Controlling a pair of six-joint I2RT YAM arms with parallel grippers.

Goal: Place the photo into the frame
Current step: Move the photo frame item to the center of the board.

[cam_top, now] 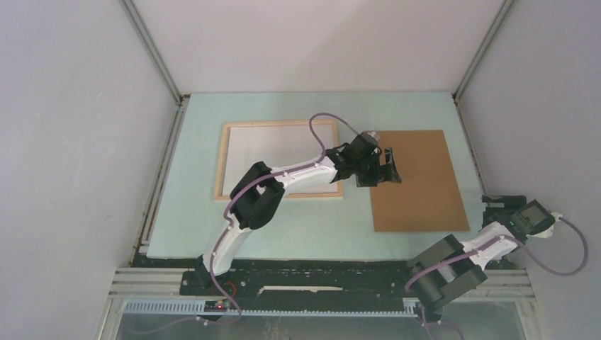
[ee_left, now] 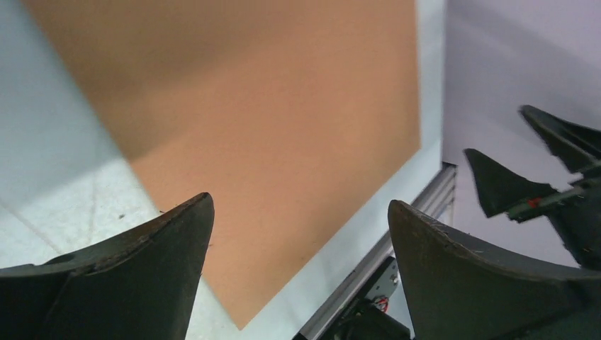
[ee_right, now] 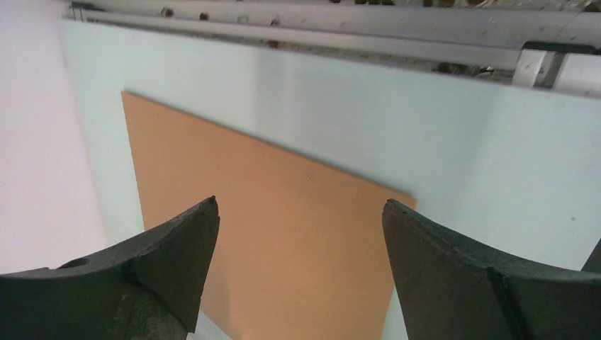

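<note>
The photo (cam_top: 422, 188) lies flat on the right half of the mat with its brown board back up; its picture side is hidden. The frame (cam_top: 276, 124), pale wood around a white inside, lies to its left, partly under my left arm. My left gripper (cam_top: 388, 168) hovers over the photo's left edge, open and empty; its view shows the photo (ee_left: 283, 120) spread under the parted fingers (ee_left: 142, 269). My right gripper (cam_top: 496, 207) is open and empty just off the photo's near right corner. In its own view the photo (ee_right: 283, 234) lies below the right gripper (ee_right: 300, 205).
A pale green mat (cam_top: 312, 219) covers the table. White enclosure walls (cam_top: 78, 142) stand close on both sides and at the back. An aluminium rail (ee_right: 319, 35) runs along the mat's edge. My right gripper (ee_left: 546, 170) shows at the right of the left wrist view.
</note>
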